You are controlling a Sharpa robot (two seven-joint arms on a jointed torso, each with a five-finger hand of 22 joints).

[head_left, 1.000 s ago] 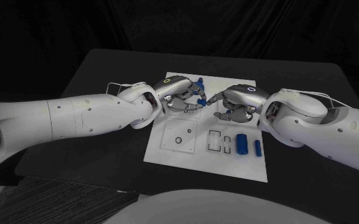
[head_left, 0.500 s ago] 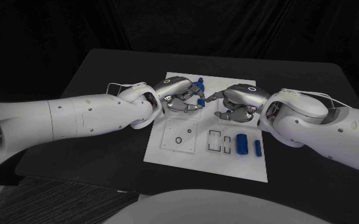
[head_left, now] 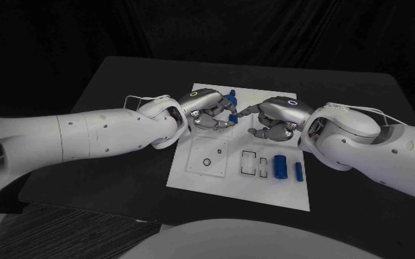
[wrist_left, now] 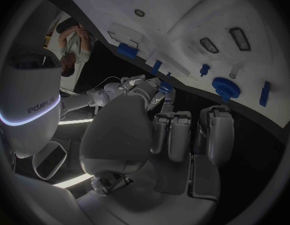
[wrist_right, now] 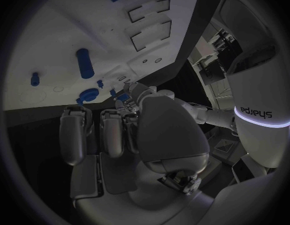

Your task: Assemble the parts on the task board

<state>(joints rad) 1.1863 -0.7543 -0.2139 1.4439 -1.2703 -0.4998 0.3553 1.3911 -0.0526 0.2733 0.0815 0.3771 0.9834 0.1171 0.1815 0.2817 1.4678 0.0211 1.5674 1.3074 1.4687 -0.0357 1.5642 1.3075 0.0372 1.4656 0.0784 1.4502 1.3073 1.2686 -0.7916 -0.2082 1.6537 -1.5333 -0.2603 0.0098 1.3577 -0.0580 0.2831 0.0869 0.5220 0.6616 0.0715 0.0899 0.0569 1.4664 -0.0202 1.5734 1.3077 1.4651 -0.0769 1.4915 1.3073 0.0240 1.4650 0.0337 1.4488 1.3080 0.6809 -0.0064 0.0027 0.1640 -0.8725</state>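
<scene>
- A black table (head_left: 121,85) fills the middle of the head view, its top matte and dark, its far corners rounded.
- Behind the table hangs a black curtain (head_left: 259,13), falling in soft vertical folds across the whole back of the scene.
- Below the table's near left corner lies a strip of dark floor (head_left: 78,235) with a fine ribbed or striped texture, like carpet.
- The light is dim and even; the table top shows a faint grey sheen.
- In the right wrist view, past the table's edge, a brighter room (wrist_right: 214,50) appears with pale surfaces and some dark equipment, too small to make out.
</scene>
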